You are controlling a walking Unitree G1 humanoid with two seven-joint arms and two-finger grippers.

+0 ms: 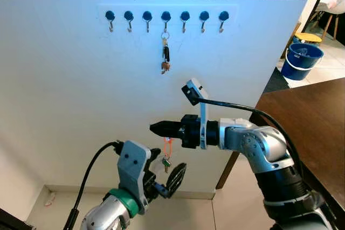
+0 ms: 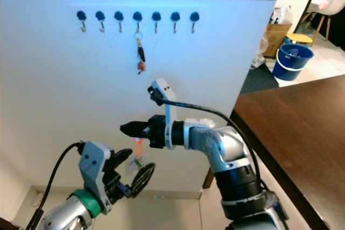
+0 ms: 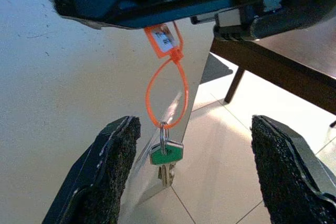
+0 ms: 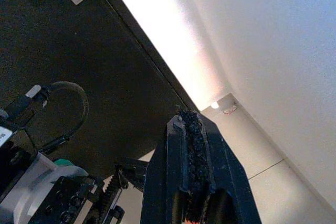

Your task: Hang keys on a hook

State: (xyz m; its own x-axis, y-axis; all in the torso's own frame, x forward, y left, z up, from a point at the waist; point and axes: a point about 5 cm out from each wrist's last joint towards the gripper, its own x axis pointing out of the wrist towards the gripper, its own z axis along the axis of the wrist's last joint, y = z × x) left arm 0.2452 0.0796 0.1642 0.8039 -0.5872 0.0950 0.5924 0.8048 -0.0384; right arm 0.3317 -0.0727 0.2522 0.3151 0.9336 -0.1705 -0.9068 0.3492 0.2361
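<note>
R fingers (image 1: 159,128) pinch orange tag (image 3: 164,38); green key (image 3: 166,153) dangles.

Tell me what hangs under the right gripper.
Under the right gripper an orange tag with loop carries a green-headed key. The tag's top is covered by the shut fingers.

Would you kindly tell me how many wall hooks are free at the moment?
6: three left and three right of the middle hook, which holds a key bunch.

Right gripper (image 2: 125,129) pinched on orange tag (image 2: 138,146), green key (image 2: 138,162) dangling under it just above open left gripper (image 2: 136,172), hook row (image 2: 137,16) well above with another keyset (image 2: 139,55).
</note>
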